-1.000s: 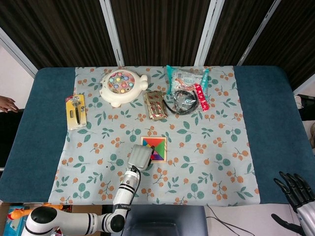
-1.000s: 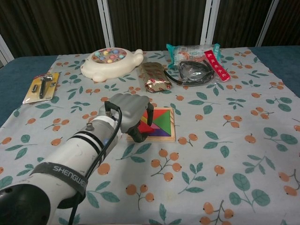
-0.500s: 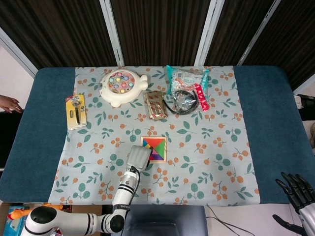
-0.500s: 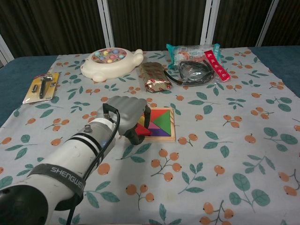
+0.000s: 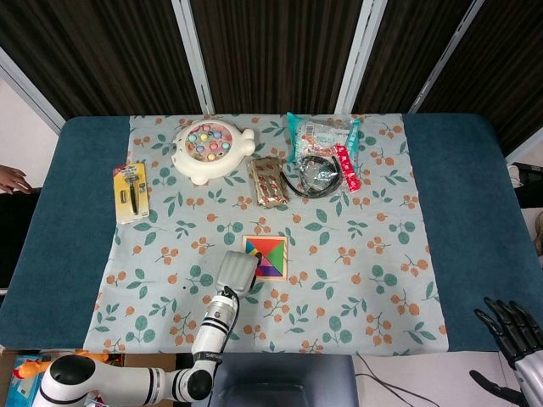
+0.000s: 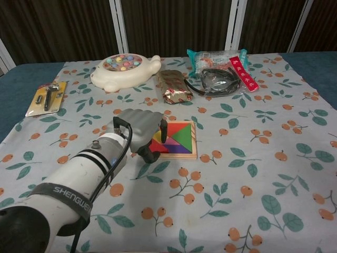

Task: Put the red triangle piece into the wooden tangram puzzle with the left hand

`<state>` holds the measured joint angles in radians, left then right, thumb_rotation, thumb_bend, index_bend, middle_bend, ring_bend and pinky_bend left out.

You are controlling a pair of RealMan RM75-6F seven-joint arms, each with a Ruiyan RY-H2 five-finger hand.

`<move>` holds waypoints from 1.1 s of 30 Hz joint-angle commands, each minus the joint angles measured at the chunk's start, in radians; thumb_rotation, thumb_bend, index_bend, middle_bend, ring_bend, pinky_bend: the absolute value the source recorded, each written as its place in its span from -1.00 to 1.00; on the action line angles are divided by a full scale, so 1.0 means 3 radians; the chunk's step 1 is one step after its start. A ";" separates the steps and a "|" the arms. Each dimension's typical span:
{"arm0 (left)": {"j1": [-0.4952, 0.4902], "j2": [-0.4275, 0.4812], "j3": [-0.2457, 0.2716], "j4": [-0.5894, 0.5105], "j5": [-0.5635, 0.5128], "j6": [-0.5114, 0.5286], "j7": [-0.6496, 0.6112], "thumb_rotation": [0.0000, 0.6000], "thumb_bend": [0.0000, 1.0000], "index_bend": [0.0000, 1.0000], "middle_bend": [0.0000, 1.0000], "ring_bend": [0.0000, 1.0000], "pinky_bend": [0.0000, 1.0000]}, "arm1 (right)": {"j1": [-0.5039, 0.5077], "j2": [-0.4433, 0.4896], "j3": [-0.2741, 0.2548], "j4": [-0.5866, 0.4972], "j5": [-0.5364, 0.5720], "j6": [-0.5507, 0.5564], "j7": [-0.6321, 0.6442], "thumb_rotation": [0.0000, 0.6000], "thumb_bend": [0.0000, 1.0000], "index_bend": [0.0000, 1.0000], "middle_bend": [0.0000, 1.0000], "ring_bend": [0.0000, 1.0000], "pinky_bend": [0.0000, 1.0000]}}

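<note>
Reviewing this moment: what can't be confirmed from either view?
- Red triangle piece: partly hidden behind the left hand in chest view, so seating unclear.
- Wooden tangram puzzle: near corner covered in head view.
- Right hand: cut off by the frame edge in head view; absent from chest view.

Just right of the left hand (image 6: 138, 130) lies the wooden tangram puzzle (image 6: 179, 139), touching its fingers, while beyond the hand sit the fishing toy (image 6: 125, 69) and foil packet (image 6: 173, 86), far left of it the carded tool (image 6: 46, 97), and beyond-right the snack bag (image 6: 218, 57) with a cable (image 6: 217, 80) before it.
</note>
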<state>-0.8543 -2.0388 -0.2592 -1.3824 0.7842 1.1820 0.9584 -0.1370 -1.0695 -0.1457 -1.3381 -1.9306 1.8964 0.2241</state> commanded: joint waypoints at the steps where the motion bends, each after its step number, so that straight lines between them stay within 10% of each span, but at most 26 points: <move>1: -0.0002 0.0001 0.0004 -0.0001 0.0007 0.0001 -0.0006 1.00 -0.25 -0.25 1.00 1.00 1.00 | 0.0001 0.0000 -0.0001 -0.0004 -0.0002 -0.0003 -0.0005 1.00 -0.70 -1.00 -1.00 -1.00 -1.00; 33: 0.0007 0.0132 0.0127 -0.0136 0.0025 0.0015 0.0040 1.00 -0.26 -0.16 1.00 1.00 1.00 | -0.0003 -0.0003 -0.0005 -0.0002 -0.0007 0.0002 -0.0011 1.00 -0.70 -1.00 -1.00 -1.00 -1.00</move>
<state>-0.8522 -1.9990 -0.2213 -1.4233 0.7918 1.1866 0.9702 -0.1379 -1.0706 -0.1473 -1.3387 -1.9325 1.8969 0.2209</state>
